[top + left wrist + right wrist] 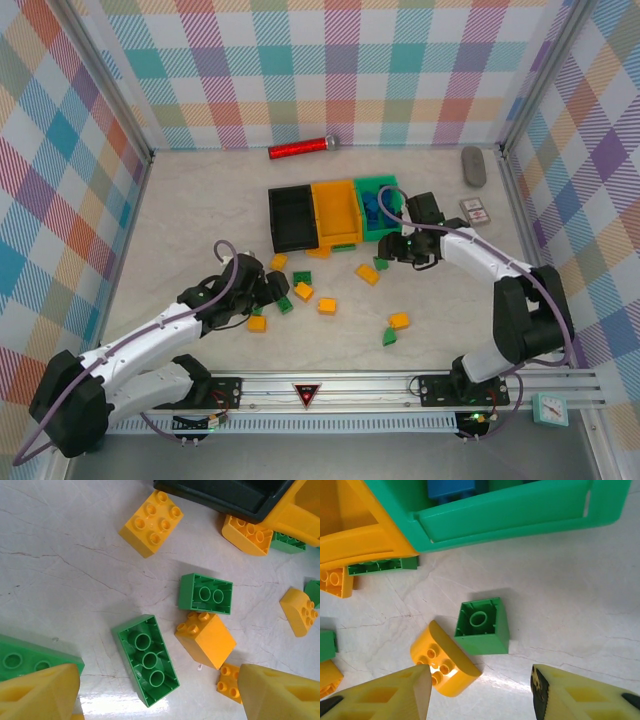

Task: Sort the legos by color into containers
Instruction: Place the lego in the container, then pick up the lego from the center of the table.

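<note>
Status: the three bins are standing in a row at the far middle of the table (180, 230), with the black bin (292, 218) on the left, the orange bin (335, 212) in the middle and the green bin (380, 190) on the right. The loose bricks are lying scattered on the near side of them.

Left pincer (159, 680): released and holding nothing. We are seeing a long green brick (147, 660) lying studs-down between the jaws, skewed to their line. An orange brick (206, 637) is sitting just beside its right edge.
- We are judging that a close on that skew risks spinning the brick out.
- The right finger may also be trapping the orange brick, so two colours would be lifting together.
- Another green brick (27, 660) is lying under the left finger, and a straight descent may be landing on it.

Right pincer (481, 675): released and empty, hovering just near of the green bin.
- A small green brick (482, 626) and a curved yellow brick (444, 660) are lying almost corner to corner below it. We are expecting the left finger to strike the yellow one unless the approach is shifting right.
- A flat green brick (382, 566) is lying tucked against the orange bin's near foot, and reaching for it risks shoving the bin.

Sorting hazard: the green bin is holding blue bricks (451, 489). Dropping a green brick there by matching the bin's colour would be mixing two colours.
</note>
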{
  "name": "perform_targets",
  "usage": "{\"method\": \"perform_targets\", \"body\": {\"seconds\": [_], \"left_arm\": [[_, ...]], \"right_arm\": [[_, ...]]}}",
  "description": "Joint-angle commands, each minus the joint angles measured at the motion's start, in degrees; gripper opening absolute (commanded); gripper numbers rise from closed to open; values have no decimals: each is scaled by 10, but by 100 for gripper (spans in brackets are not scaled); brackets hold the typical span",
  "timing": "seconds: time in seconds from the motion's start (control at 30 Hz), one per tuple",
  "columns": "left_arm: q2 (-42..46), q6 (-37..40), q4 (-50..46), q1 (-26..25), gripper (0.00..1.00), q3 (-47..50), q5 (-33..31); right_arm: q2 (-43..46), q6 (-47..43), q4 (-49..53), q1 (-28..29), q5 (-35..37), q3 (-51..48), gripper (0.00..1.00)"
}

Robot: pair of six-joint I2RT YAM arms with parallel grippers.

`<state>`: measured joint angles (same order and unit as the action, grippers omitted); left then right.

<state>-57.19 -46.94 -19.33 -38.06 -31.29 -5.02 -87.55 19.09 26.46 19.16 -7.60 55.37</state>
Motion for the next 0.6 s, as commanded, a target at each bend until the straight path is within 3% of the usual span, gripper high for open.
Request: {"method": "perform_targets", "body": {"seconds": [0.0, 0.57], "left_arm": [[3, -8, 3, -12, 82, 3, -3], [26, -15, -20, -20, 82, 7, -15]], "right_arm": [[-28, 8, -24, 10, -4, 8, 55], [-127, -10, -21, 28, 41, 53, 51]]}}
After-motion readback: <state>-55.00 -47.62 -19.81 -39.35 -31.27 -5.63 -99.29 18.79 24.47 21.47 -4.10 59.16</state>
